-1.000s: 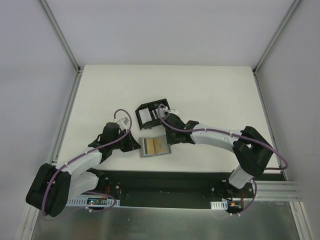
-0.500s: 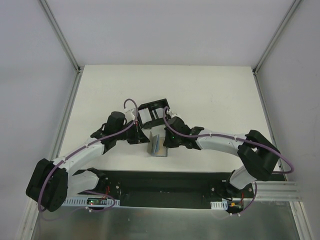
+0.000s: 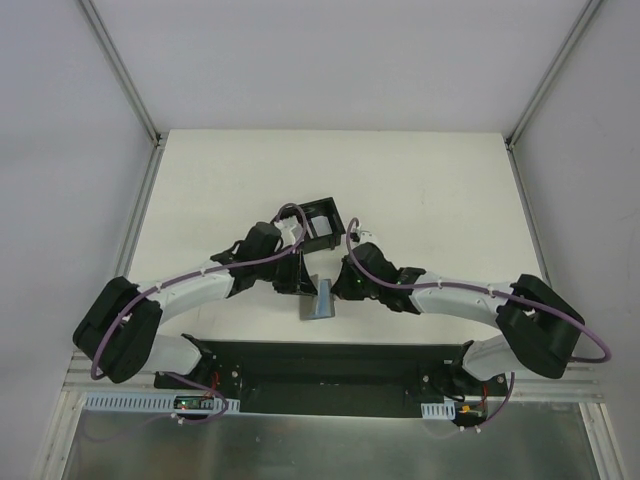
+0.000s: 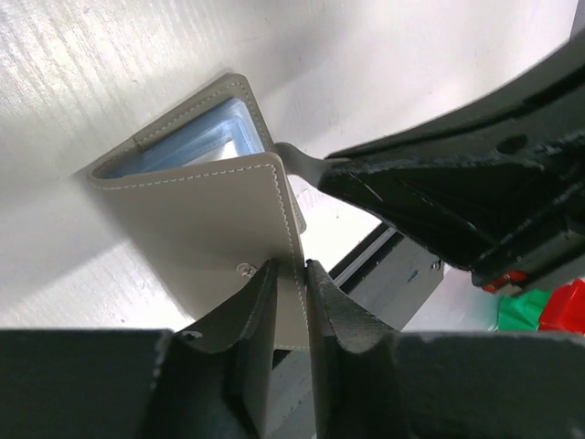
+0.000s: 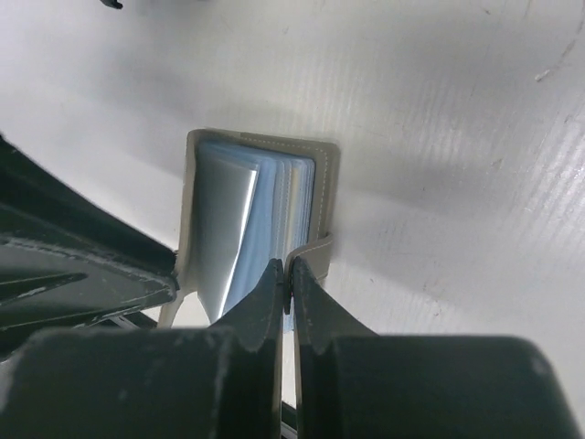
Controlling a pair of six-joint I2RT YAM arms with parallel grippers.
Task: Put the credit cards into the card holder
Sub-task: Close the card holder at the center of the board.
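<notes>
The grey card holder (image 3: 320,299) stands on edge near the table's front, folded almost closed. Its pale blue sleeves (image 5: 274,197) show inside. My right gripper (image 3: 339,288) (image 5: 287,273) is shut on its closing tab (image 5: 316,249) (image 4: 297,163). My left gripper (image 3: 304,284) (image 4: 290,274) is at the outer grey cover (image 4: 201,210). Its jaws stand a narrow gap apart, and the cover's corner shows in that gap. A whitish credit card (image 3: 320,219) shows in the black tray, partly hidden by the left arm. No card is held.
The black plastic tray (image 3: 331,209) with dividers sits just behind the two grippers. The dark base plate (image 3: 320,365) runs along the near edge, close to the card holder. White table (image 3: 420,190) stretches behind and to the sides.
The card holder lay open and flat a second ago with a gold card showing; now it stands folded up. The left arm swung inward to it, and the left jaws have parted slightly.
</notes>
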